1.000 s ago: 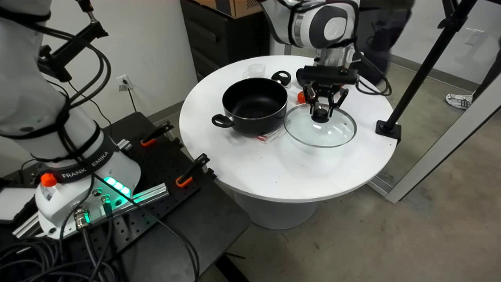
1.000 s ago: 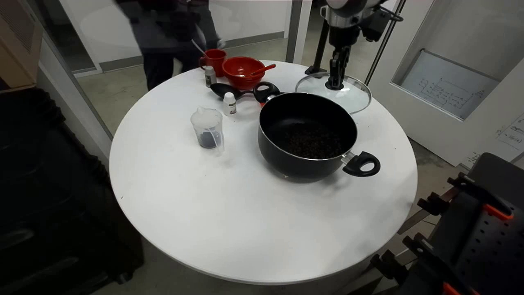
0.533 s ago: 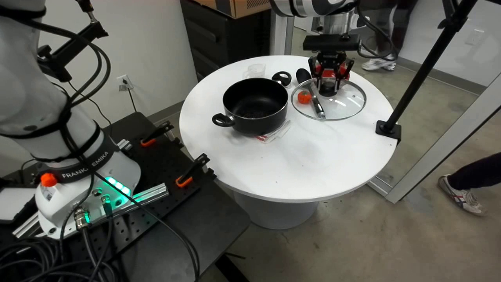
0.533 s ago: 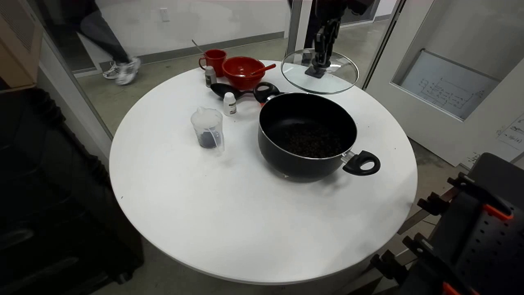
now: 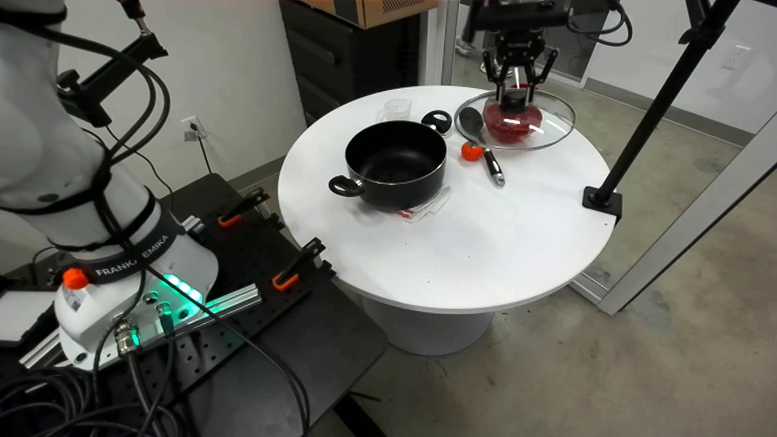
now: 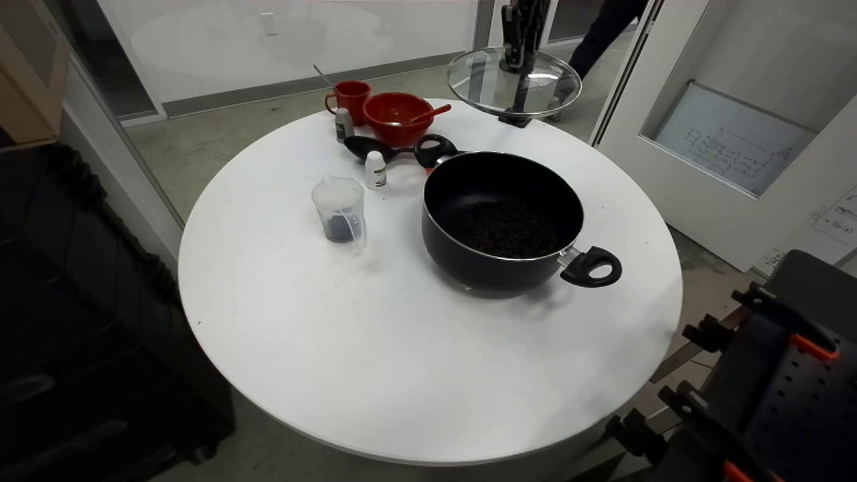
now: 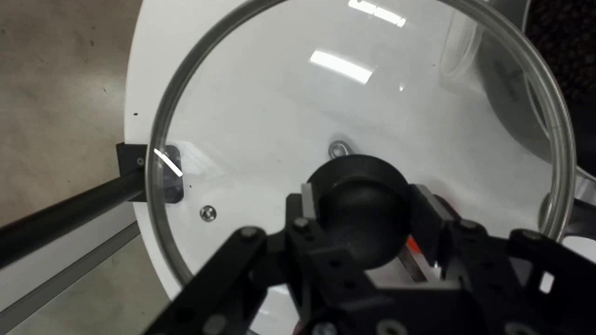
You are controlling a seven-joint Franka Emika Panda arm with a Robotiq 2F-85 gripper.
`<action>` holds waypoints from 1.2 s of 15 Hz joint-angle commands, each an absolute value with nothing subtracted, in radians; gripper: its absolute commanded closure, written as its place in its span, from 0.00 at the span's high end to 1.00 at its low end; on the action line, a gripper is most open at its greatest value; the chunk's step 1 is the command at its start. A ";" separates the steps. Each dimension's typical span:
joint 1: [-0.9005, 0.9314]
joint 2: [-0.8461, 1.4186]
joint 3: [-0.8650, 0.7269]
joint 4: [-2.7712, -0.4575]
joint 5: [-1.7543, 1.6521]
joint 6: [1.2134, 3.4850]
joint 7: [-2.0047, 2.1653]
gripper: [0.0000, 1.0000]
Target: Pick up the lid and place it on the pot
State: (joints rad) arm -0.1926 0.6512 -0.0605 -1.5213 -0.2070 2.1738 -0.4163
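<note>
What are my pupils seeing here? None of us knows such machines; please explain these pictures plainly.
This is a robot arm ending in a pincer-like claw. Two pictures are taken from outside the robot; the close-up, from its wrist, looks through a clear glass lid. The claw is closed on the lid's black knob, holding the lid in the air. On the round white table are an uncovered black pot, a red bowl, a red mug, a black spoon and a clear jug.
</note>
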 commanded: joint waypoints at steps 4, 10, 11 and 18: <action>-0.121 0.470 0.004 -1.603 -0.234 2.006 -0.542 0.25; -0.079 0.345 0.023 -1.837 -0.280 2.038 -0.565 0.25; -0.077 0.338 0.023 -1.876 -0.286 2.056 -0.560 0.25; -0.063 0.156 0.028 -2.238 -0.286 2.157 -0.528 0.25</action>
State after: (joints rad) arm -0.0782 0.2819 0.0266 -2.0800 -0.2669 2.1176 -0.5453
